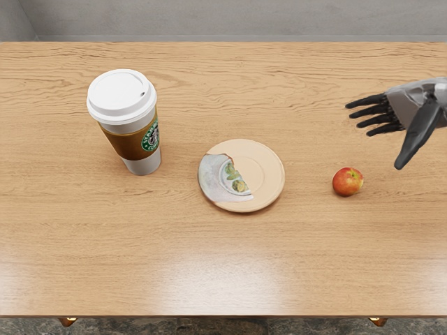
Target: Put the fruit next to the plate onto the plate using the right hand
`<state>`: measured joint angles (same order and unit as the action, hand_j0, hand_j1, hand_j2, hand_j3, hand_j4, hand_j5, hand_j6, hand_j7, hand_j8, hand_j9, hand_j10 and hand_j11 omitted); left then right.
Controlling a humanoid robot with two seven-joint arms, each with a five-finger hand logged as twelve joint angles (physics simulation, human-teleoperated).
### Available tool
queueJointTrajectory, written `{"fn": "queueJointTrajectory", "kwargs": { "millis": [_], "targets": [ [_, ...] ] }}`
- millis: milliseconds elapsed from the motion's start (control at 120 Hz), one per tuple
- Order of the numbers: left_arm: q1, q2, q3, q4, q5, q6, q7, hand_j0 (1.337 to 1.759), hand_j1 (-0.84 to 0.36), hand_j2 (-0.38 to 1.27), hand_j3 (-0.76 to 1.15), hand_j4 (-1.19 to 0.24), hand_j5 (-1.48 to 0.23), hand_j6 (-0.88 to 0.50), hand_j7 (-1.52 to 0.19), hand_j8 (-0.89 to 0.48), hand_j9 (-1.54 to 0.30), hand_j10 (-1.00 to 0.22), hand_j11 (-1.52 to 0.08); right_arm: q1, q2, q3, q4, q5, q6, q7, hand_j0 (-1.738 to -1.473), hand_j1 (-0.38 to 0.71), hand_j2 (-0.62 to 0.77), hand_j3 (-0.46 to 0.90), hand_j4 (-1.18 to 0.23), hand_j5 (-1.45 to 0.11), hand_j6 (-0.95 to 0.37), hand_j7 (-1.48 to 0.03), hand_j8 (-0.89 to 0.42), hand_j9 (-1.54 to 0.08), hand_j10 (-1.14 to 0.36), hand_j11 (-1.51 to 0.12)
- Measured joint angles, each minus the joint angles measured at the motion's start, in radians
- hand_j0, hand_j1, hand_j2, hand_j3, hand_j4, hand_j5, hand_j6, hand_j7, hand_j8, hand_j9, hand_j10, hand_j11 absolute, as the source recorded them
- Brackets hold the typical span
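A wooden table (223, 265) seen from above at a slant. A small red and yellow apple (347, 181) sits on the bare wood, to the right of a round tan plate (265, 167) and apart from it. Nothing stands between the two.

The right hand (401, 115) reaches in from the right edge, above and to the right of the apple and not touching it. Its dark fingers (370, 112) are spread and point left, holding nothing, with the thumb hanging downward. The left hand does not show.

The apple is probably firm and light, with a smooth, rounded skin that could slip or roll if nudged from one side. A sound hold would likely wrap it around its widest part, thumb on one side and fingers opposite, coming down from above.

A tall paper coffee cup (129, 122) with a white lid stands well to the left of the plate, clear of the likely path.

Some things are hard to make out. A pale patch with green marks covers the plate's left part; whether it is paper, food or a printed pattern is unclear. The apple's stem and underside cannot be seen. The right arm is cut off by the picture's edge, so only the hand and wrist show.
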<state>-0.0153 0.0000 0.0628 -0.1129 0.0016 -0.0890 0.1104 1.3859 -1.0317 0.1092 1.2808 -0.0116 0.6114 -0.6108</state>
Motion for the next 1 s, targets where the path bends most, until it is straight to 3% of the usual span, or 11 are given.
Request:
{"fn": "queueJointTrajectory", "kwargs": {
  "millis": [117,283,367,458,525,592,667,758,1000],
  "targets": [
    [0.0,0.0,0.0,0.0,0.0,0.0,0.0,1.658,0.34,0.0,0.0,-0.01,-0.01,-0.01,-0.01,-0.01,-0.01,-0.01,-0.01,-0.007,-0.019,0.019,-0.012,0.01,0.0,0.0,-1.658,-0.35,0.0,0.0,0.0,0.0,0.0,0.0,0.0,0.0,0.0,0.0],
    [0.0,0.0,0.0,0.0,0.0,0.0,0.0,1.658,0.34,0.0,0.0,-0.01,-0.01,-0.01,-0.01,-0.01,-0.01,-0.01,-0.01,0.012,0.107,-0.036,-0.057,-0.112,0.0,0.0,-1.658,-0.35,0.0,0.0,0.0,0.0,0.0,0.0,0.0,0.0,0.0,0.0],
    [0.0,0.0,0.0,0.0,0.0,0.0,0.0,1.658,0.34,0.0,0.0,-0.01,-0.01,-0.01,-0.01,-0.01,-0.01,-0.01,-0.01,0.136,0.137,-0.105,-0.068,-0.166,-0.019,0.0,-1.658,-0.35,0.0,0.0,0.0,0.0,0.0,0.0,0.0,0.0,0.0,0.0],
    [0.0,0.0,0.0,0.0,0.0,0.0,0.0,1.658,0.34,0.0,0.0,-0.01,-0.01,-0.01,-0.01,-0.01,-0.01,-0.01,-0.01,0.352,0.244,-0.398,-0.055,-0.171,-0.195,0.0,-1.658,-0.35,0.0,0.0,0.0,0.0,0.0,0.0,0.0,0.0,0.0,0.0],
    [0.0,0.0,0.0,0.0,0.0,0.0,0.0,1.658,0.34,0.0,0.0,-0.01,-0.01,-0.01,-0.01,-0.01,-0.01,-0.01,-0.01,0.472,0.309,-0.557,0.069,-0.167,-0.403,0.0,-1.658,-0.35,0.0,0.0,0.0,0.0,0.0,0.0,0.0,0.0,0.0,0.0],
    [0.0,0.0,0.0,0.0,0.0,0.0,0.0,1.658,0.34,0.0,0.0,-0.01,-0.01,-0.01,-0.01,-0.01,-0.01,-0.01,-0.01,0.529,0.339,-0.621,0.224,-0.169,-0.612,0.0,-1.658,-0.35,0.0,0.0,0.0,0.0,0.0,0.0,0.0,0.0,0.0,0.0],
    [0.0,0.0,0.0,0.0,0.0,0.0,0.0,1.658,0.34,0.0,0.0,-0.01,-0.01,-0.01,-0.01,-0.01,-0.01,-0.01,-0.01,0.508,0.349,-0.644,0.333,-0.178,-0.837,0.0,-1.658,-0.35,0.0,0.0,0.0,0.0,0.0,0.0,0.0,0.0,0.0,0.0],
    [0.0,0.0,0.0,0.0,0.0,0.0,0.0,1.658,0.34,0.0,0.0,-0.01,-0.01,-0.01,-0.01,-0.01,-0.01,-0.01,-0.01,0.426,0.327,-0.652,0.397,-0.191,-0.983,0.0,-1.658,-0.35,0.0,0.0,0.0,0.0,0.0,0.0,0.0,0.0,0.0,0.0],
    [0.0,0.0,0.0,0.0,0.0,0.0,0.0,1.658,0.34,0.0,0.0,-0.01,-0.01,-0.01,-0.01,-0.01,-0.01,-0.01,-0.01,0.281,0.312,-0.634,0.453,-0.209,-1.118,0.0,-1.658,-0.32,0.0,0.0,-0.03,-0.03,-0.03,-0.03,-0.03,-0.03,-0.03,-0.03]
  ]
}}
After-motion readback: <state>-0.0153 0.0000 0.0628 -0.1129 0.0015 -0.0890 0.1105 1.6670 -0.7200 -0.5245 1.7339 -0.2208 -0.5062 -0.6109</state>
